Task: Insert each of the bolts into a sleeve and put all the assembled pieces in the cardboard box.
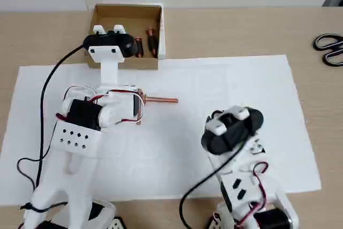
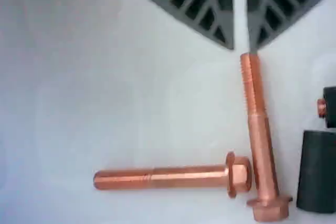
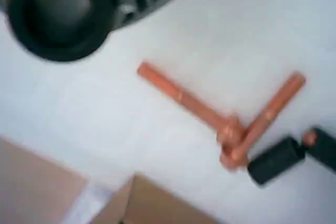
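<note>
Assembled pieces (image 1: 151, 38) sit in the box (image 1: 128, 10). Two bolts (image 2: 163, 177) and a spare sleeve (image 2: 317, 171) lie on the paper (image 1: 241, 79). My right gripper (image 3: 105, 9) pinches a sleeve (image 3: 58, 17); my left gripper (image 2: 240, 35), slightly open, holds nothing

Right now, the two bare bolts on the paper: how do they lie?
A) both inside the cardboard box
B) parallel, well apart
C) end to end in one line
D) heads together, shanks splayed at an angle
D: in the left wrist view one bolt has its head against the other bolt close to that one's head, and their shanks run off at a wide angle.
</note>
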Robot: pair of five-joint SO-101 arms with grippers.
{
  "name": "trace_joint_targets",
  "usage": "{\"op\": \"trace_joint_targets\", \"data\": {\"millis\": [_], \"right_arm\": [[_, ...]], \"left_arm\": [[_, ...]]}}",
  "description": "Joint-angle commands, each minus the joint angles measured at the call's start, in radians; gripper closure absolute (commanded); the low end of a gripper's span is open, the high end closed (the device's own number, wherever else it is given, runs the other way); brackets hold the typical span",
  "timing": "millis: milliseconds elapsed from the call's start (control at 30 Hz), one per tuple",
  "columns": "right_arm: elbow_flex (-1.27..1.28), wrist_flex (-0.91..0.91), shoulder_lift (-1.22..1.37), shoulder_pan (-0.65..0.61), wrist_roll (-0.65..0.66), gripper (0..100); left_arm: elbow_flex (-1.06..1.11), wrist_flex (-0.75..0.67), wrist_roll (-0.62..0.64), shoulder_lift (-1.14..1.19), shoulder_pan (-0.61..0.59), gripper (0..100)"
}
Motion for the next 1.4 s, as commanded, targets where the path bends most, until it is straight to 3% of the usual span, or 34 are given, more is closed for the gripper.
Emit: {"op": "trace_joint_targets", "data": {"millis": [0, 467, 567, 667, 967, 1200, 1367], "right_arm": [[0.029, -0.03, -0.008, 0.001, 0.006, 99.5], [0.138, -0.064, -0.065, 0.005, 0.011, 99.5], [0.157, -0.119, -0.062, 0.025, 0.005, 99.5], [0.19, -0.163, -0.062, 0.03, -0.055, 99.5], [0.212, -0.162, -0.058, 0.028, -0.077, 99.5], [0.239, -0.17, -0.059, 0.028, -0.078, 99.5], [0.25, -0.171, -0.058, 0.028, -0.078, 99.5]], "left_arm": [[0.024, -0.021, 0.005, 0.0, 0.011, 99], [0.042, -0.064, 0.002, -0.002, 0.009, 99], [0.047, -0.08, -0.055, -0.002, 0.009, 99], [0.091, -0.129, -0.13, -0.002, 0.009, 99], [0.275, -0.276, -0.135, 0.0, 0.005, 99], [0.274, -0.35, -0.138, 0.009, 0.003, 99], [0.179, -0.336, -0.137, 0.167, -0.002, 99]]}}
